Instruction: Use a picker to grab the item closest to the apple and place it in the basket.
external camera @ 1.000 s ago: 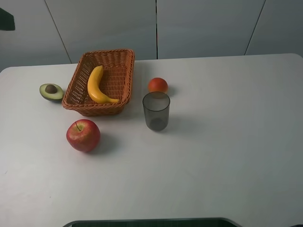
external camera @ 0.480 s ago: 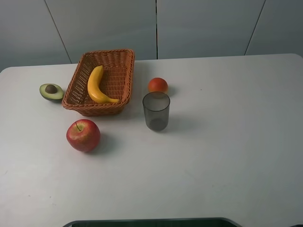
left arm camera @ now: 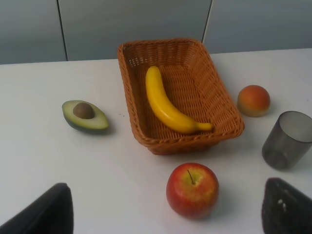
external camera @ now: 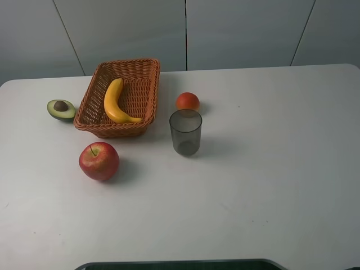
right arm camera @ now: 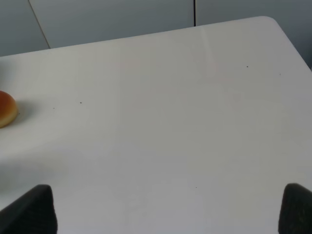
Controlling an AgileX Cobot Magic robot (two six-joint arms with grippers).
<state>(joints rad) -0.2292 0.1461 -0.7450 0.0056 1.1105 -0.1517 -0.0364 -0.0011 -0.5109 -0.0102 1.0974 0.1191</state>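
Fruit: one apple, one avocado half; one basket; both end effectors spread apart.

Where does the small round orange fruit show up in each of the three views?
Exterior high: small round orange fruit, just behind the dark translucent cup.
Left wrist, beside the woven wicker basket.
Right wrist: partly cut off at the frame edge.
Shared landmark: the white table.
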